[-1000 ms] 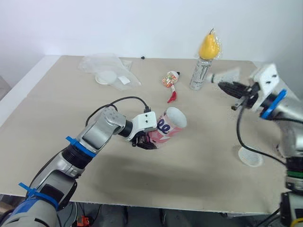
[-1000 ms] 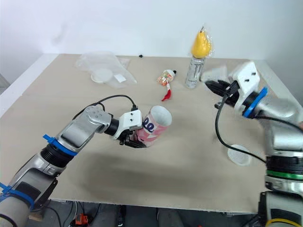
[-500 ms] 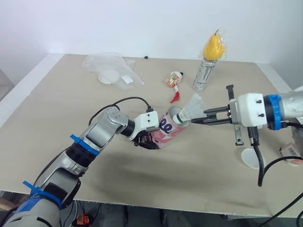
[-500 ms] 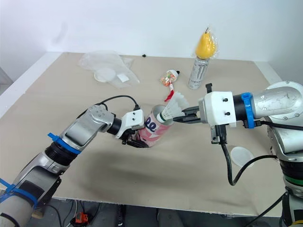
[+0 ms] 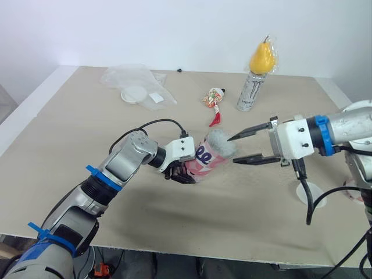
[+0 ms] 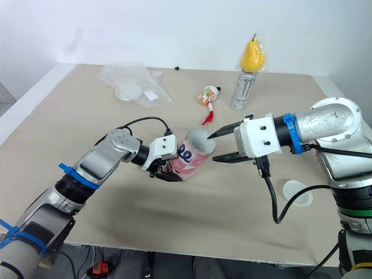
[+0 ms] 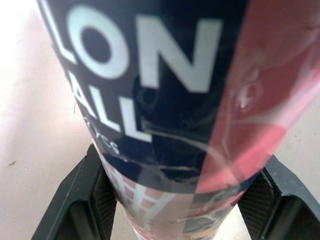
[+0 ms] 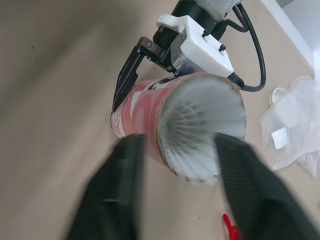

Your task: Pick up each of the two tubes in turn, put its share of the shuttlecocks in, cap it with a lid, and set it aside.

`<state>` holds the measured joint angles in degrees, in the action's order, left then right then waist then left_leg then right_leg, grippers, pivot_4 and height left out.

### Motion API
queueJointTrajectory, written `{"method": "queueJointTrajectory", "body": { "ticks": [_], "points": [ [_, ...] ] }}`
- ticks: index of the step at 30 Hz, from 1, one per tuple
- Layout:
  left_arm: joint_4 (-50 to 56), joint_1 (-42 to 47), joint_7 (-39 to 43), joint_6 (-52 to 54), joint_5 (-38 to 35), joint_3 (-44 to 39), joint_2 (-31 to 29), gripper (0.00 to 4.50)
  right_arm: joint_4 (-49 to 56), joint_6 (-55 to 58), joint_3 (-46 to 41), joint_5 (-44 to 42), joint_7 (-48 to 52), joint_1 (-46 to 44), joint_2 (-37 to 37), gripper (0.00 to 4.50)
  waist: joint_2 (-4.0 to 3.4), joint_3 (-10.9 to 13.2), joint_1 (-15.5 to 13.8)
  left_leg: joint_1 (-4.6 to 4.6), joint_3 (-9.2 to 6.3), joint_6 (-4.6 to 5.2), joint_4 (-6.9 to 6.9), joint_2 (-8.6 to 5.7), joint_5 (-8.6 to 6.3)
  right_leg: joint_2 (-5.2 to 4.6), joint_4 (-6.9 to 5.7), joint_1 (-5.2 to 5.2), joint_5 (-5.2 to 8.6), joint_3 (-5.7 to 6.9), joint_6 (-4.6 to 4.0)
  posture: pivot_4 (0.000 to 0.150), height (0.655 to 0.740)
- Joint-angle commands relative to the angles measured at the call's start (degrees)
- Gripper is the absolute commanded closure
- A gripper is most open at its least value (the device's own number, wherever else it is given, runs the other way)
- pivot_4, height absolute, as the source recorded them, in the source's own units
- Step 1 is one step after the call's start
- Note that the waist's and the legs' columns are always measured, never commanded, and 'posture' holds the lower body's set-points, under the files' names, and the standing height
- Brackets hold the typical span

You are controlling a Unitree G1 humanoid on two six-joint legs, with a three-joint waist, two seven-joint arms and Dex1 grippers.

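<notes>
Pink cardboard tube, white feathered shuttlecock inside

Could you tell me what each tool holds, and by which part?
The left tool grips the tube around its lower end, away from the mouth. The right tool is open, holding nothing.
</notes>
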<state>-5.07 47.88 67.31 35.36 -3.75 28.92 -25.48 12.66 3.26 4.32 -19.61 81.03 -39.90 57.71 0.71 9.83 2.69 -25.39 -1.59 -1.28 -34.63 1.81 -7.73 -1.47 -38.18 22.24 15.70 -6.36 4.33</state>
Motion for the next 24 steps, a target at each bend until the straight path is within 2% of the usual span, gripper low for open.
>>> {"method": "queueJointTrajectory", "body": {
  "ticks": [1,4,7,11,14,21,24],
  "points": [
    [-0.6,0.2,-0.1,0.2,1.6,0.8,-1.0,1.68,1.2,6.4,-4.7,-5.7,-2.6,-2.2,-0.6,0.09,0.00,0.0,0.0,0.00,0.00,0.00,0.00,0.00,0.00,0.00,0.00,0.00,0.00,0.00,0.00,0.150,0.7400],
    [-1.5,0.9,0.2,-0.6,2.0,0.9,-1.1,1.68,-0.8,19.3,-8.3,-11.3,-6.1,-3.2,1.3,0.09,0.01,0.0,0.0,-0.01,0.00,0.00,0.00,0.00,0.00,-0.01,0.00,0.00,-0.02,0.00,-0.03,0.150,0.7400],
    [-2.1,1.7,0.8,-1.3,2.4,1.3,-1.1,1.68,-2.2,24.9,-8.9,-12.3,-6.1,-3.0,3.3,0.09,0.01,0.0,-0.1,-0.01,-0.01,0.00,0.00,0.01,0.00,-0.01,0.01,0.00,0.02,0.01,-0.09,0.150,0.7400],
    [-2.6,2.3,1.7,-2.5,3.4,2.2,-1.4,1.68,-3.5,28.0,-9.3,-14.1,-6.7,-4.2,2.1,0.09,-0.01,0.0,0.0,-0.01,0.03,0.00,0.02,0.03,0.00,0.00,0.00,0.06,0.04,0.00,-0.18,0.150,0.7400],
    [-2.7,2.5,2.3,-3.2,4.2,3.0,-1.6,1.68,-3.5,26.6,-7.6,-13.2,-5.2,-5.3,1.4,0.91,-0.01,0.0,0.0,0.00,0.03,0.00,0.01,0.04,0.00,0.01,0.00,0.06,0.02,0.00,-0.16,0.150,0.7400],
    [-2.6,3.2,2.9,-3.4,4.2,2.7,-1.0,1.68,-3.3,18.8,2.1,-4.6,2.0,-9.3,1.1,4.37,-0.01,0.0,0.0,0.00,0.04,0.00,0.02,0.04,0.00,0.03,0.00,0.09,0.03,0.01,-0.13,0.150,0.7400],
    [-2.5,3.5,3.3,-3.1,4.0,2.4,-1.0,1.68,-3.2,17.6,6.8,-2.0,5.0,-12.1,-0.7,4.45,-0.01,0.0,0.1,-0.02,0.07,0.00,0.02,0.04,0.00,0.02,0.00,0.13,0.02,-0.01,-0.08,0.150,0.7400]
  ]
}}
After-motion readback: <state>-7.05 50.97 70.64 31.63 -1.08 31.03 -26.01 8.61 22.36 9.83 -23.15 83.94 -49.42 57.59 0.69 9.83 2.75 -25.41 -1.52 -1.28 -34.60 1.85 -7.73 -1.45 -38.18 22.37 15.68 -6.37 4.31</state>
